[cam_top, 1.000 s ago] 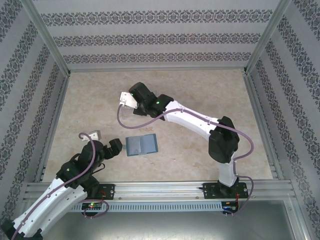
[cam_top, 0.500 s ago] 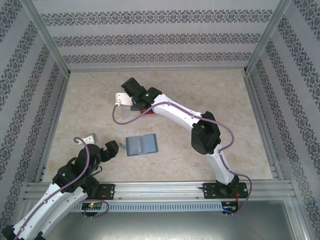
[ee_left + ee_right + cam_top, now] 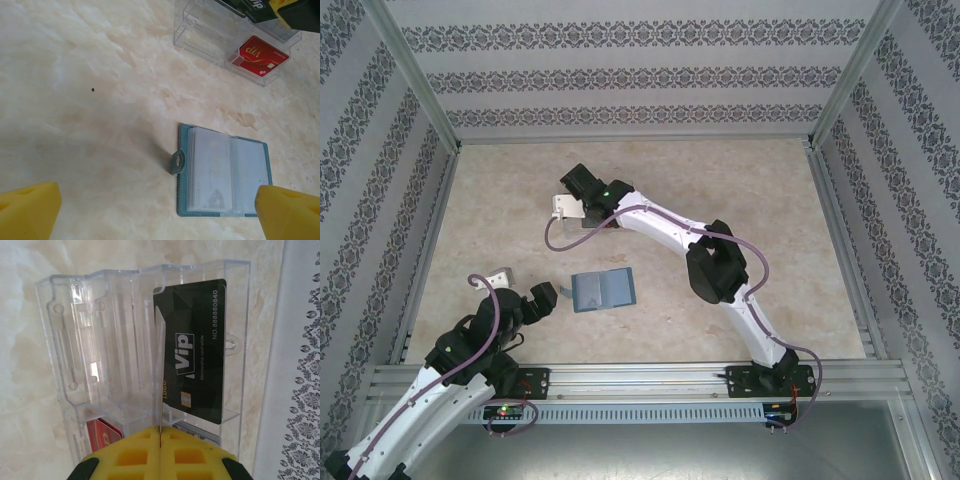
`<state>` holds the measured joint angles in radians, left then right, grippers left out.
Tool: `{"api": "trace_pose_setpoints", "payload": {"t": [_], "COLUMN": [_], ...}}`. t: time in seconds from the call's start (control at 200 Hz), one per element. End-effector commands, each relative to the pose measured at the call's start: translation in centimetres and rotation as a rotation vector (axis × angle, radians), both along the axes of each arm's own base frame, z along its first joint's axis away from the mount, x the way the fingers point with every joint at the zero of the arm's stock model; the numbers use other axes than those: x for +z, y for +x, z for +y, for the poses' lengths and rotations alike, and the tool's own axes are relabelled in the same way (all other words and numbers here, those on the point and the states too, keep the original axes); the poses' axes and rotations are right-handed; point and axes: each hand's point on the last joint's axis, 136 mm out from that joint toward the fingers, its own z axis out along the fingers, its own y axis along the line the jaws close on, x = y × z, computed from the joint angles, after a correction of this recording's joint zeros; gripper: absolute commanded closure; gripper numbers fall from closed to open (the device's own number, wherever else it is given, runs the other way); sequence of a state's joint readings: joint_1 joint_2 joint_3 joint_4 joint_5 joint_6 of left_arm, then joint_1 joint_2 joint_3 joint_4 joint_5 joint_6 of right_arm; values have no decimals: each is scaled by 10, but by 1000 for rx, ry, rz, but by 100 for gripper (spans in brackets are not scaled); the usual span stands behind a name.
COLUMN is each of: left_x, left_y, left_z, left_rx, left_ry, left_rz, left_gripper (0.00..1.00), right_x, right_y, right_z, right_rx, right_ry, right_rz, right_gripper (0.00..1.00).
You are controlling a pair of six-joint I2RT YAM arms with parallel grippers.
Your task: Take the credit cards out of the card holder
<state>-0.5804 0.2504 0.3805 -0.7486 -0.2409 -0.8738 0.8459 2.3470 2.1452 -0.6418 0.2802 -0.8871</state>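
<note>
Deposit step, by the look of it. Right gripper (image 3: 160, 450) clamped on thin card (image 3: 160, 380), edge-on in clear tray (image 3: 65, 340) beside black Vip card (image 3: 192, 360). Left gripper (image 3: 160, 212) spread wide near card holder (image 3: 225, 175). Next, likely: release cleanly, retract.

I see a cream marbled tabletop (image 3: 100, 150) spreading beneath and ahead of the jaws of the left gripper (image 3: 160, 215), with one dark speck (image 3: 93, 90) ahead and to their left. Right of the jaws of the right gripper (image 3: 160, 442) rises a white wall panel (image 3: 300, 340) with dark floral ornament. That same wallpaper (image 3: 640, 78) lines three sides between aluminium posts (image 3: 418, 85). The light is even and soft.
</note>
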Motion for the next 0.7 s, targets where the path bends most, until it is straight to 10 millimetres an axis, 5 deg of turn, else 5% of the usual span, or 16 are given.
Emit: {"api": "trace_pose_setpoints", "payload": {"t": [0.0,0.27,0.7], "left_x": [-7,-7,-8], "left_y": [-3,-1,-2], "left_z": [7,6,5], "left_rx": [28,25,20], "left_ry": [15,15,16], "left_rz": [18,13,20], "left_gripper": [0,0,0], "right_x": [11,25,28], "right_y": [13,4,21], "right_z": [3,5,10], "right_rx": [-19,-4,-27], "right_ry": [21,21,15], "right_rz": [-37,-55,-141], "right_gripper": [100,100,100]}}
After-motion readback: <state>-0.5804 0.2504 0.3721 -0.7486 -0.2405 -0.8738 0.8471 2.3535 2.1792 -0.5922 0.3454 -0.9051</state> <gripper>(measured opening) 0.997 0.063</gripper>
